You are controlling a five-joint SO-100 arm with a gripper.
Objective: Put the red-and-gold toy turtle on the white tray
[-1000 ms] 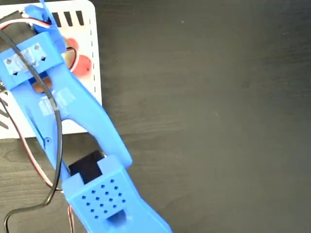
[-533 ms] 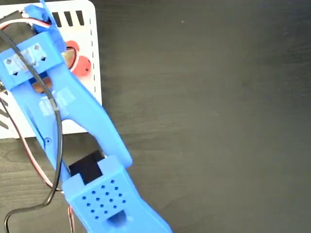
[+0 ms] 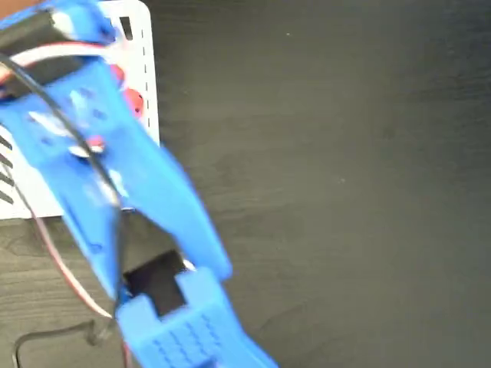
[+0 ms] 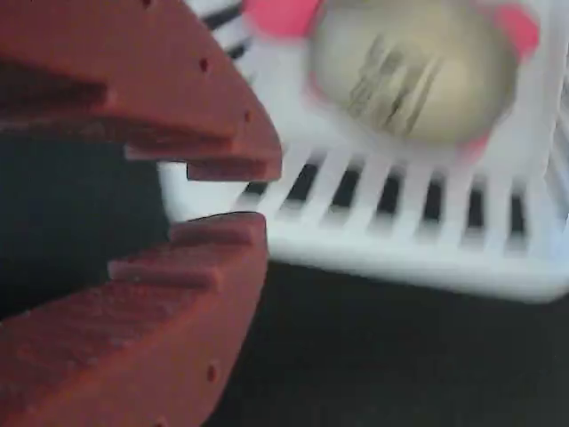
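The red-and-gold toy turtle [image 4: 411,69] is seen at the upper right of the wrist view, resting on the white tray [image 4: 400,236]. Its gold domed shell faces the camera, with a dark printed mark across it, and red parts show at the shell's upper left, upper right and lower edge. The picture is blurred, so finer detail cannot be made out. In the fixed view only small red patches of the turtle [image 3: 133,100] are visible at the upper left of the frame, just beside the tray's dashed right edge; the rest is hidden behind the blue arm [image 3: 123,192].

The tray's [image 3: 149,46] near edge in the wrist view is marked by a row of dark slanted stripes, running just below the turtle. In the fixed view the tray is seen at the upper left corner, mostly covered by the arm.

The jaws [image 4: 222,196] fill the left side of the wrist view, red and toothed, parted by a narrow gap with nothing between them. They are apart from the turtle, to its lower left in the frame.

The dark wood-grain table [image 3: 330,192] carries the tray and takes up the right of the fixed view. A black cable [image 3: 54,337] lies at the lower left of that view.
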